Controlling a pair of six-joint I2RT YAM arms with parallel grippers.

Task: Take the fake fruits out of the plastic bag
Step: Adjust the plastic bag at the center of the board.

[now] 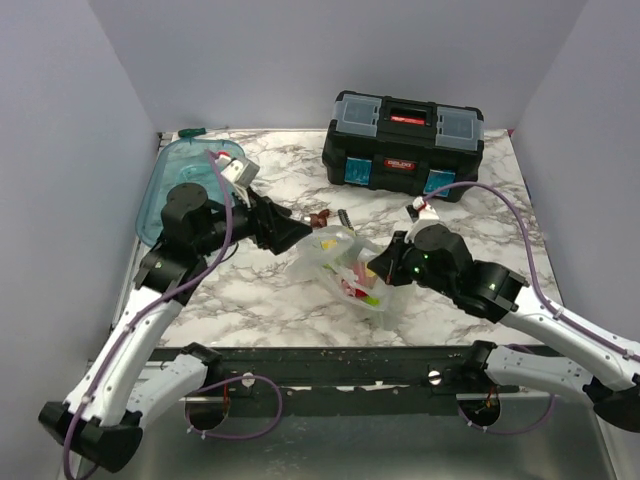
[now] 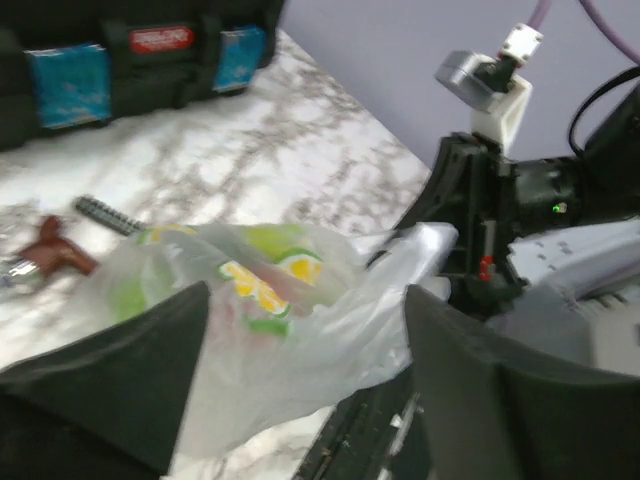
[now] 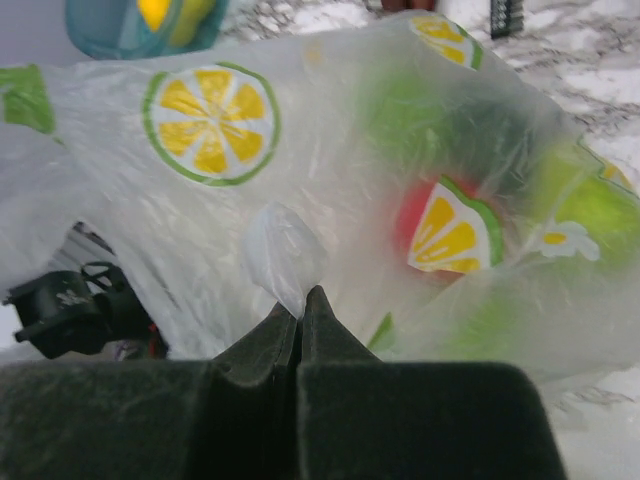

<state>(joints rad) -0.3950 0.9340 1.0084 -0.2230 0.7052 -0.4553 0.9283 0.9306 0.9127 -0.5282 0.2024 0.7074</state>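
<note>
The clear plastic bag [image 1: 345, 262], printed with citrus slices, hangs from my right gripper over the table's middle. The fake fruits are inside it: a red one [image 3: 418, 212] and lime-green ones [image 3: 400, 120] show through the film, and red and yellow show from above [image 1: 356, 290]. My right gripper [image 1: 378, 268] is shut on a fold of the bag [image 3: 285, 255] at its right side. My left gripper [image 1: 295, 235] is open at the bag's left side. In the left wrist view the bag [image 2: 290, 320] lies between its wide-spread fingers [image 2: 110, 390].
A black toolbox [image 1: 402, 145] with blue latches stands at the back. A teal tub [image 1: 185, 185] sits at the back left, with yellow things in it [image 3: 160, 12]. Small brown and black hardware bits [image 1: 322, 217] lie just behind the bag.
</note>
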